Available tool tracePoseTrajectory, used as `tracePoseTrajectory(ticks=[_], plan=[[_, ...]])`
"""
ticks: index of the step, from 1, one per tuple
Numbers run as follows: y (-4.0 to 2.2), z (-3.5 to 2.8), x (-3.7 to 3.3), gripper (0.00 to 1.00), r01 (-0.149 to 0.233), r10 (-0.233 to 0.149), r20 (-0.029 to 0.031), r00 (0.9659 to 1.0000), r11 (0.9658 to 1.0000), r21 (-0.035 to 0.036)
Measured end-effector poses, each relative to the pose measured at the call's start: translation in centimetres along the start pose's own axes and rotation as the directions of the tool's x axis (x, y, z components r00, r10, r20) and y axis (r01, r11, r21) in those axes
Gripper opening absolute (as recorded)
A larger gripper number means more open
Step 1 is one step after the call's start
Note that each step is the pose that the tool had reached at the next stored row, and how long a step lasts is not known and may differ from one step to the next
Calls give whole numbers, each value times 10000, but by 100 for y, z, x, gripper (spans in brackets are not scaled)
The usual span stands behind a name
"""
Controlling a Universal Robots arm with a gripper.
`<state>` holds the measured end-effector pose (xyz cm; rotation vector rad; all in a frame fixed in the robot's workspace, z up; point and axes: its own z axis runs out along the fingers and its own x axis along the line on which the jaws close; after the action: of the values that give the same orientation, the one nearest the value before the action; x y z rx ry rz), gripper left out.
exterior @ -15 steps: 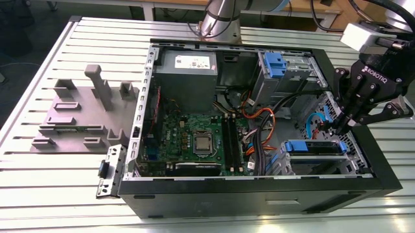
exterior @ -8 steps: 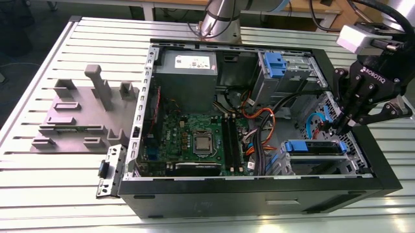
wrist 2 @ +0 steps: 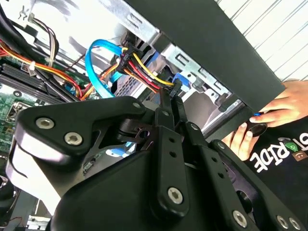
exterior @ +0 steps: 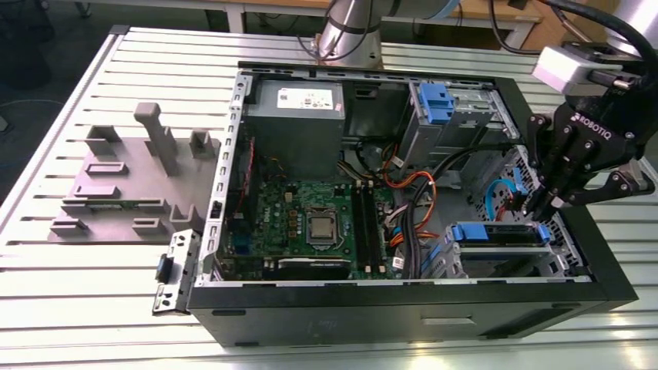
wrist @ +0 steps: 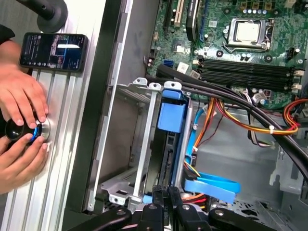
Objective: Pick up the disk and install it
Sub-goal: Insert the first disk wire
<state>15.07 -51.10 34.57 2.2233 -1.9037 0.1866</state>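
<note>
Although the disk (exterior: pixel 501 233) already sat in the drive cage (wrist: pixel 144 144) at the case's corner, its blue rail frame showing at the cage mouth, we judged installation unfinished. The gripper (exterior: pixel 538 210) hovered at the disk's cabled end, fingers (wrist 2: pixel 169 108) closed on the cable there.

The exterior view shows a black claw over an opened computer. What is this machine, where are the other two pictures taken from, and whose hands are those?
It is a robot arm. The exterior view looks on from off the arm; both wrist views ride on it, looking along its fingers. The fingers are closed on a cable, down inside the computer case next to the disk, which sits in a silver cage. The hands are a person's, resting on a round knob beside the case. Grey fixture blocks lie on the slatted table.
</note>
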Motion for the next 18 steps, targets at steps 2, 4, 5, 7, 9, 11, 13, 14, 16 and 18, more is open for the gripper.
tracePoseTrajectory(ticks=[2,4,5,7,9,11,13,14,16,18], plan=[[27,5,4,17,-1,1,-3,10000,10000,11],[57,8,2,17,-6,6,-6,10000,10000,32],[75,10,-1,17,-9,9,-5,10000,10000,48],[115,14,-6,17,-23,23,-13,10000,9999,101],[142,27,-9,17,-44,44,-15,10000,9998,173],[149,37,-5,17,-58,58,7,10000,9998,215],[153,51,3,17,-69,67,64,10000,9997,244],[157,57,11,17,-72,70,85,9999,9997,253],[174,68,17,17,-78,75,102,9999,9996,274],[193,78,22,17,-85,82,117,9999,9995,297]])
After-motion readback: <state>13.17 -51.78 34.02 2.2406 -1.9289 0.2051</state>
